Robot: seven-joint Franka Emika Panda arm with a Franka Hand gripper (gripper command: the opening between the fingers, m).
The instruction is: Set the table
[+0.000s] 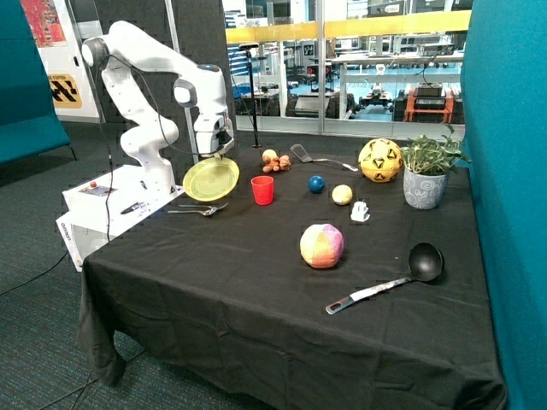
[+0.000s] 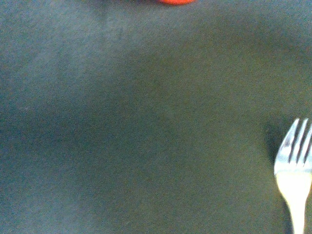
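Note:
The table (image 1: 256, 290) is large, square and draped in black cloth. Near its corner by the white robot base, my gripper (image 1: 222, 155) is shut on the upper rim of a yellow-green plate (image 1: 211, 179). The plate hangs tilted just above the cloth. Under the plate, a fork (image 1: 205, 205) and a spoon (image 1: 195, 212) lie on the cloth. A red cup (image 1: 262, 190) stands beside the plate. The wrist view shows only black cloth, the fork's tines (image 2: 295, 151) and a sliver of the red cup (image 2: 175, 1); neither fingers nor plate appear there.
Across the table are a blue ball (image 1: 316, 184), a yellow ball (image 1: 342, 195), a small white object (image 1: 360, 211), a soccer ball (image 1: 380, 160), a potted plant (image 1: 425, 179), a spatula (image 1: 320, 159), a small brown plush toy, a yellow-orange ball, a pink-yellow ball (image 1: 321, 245) and a black ladle (image 1: 393, 278).

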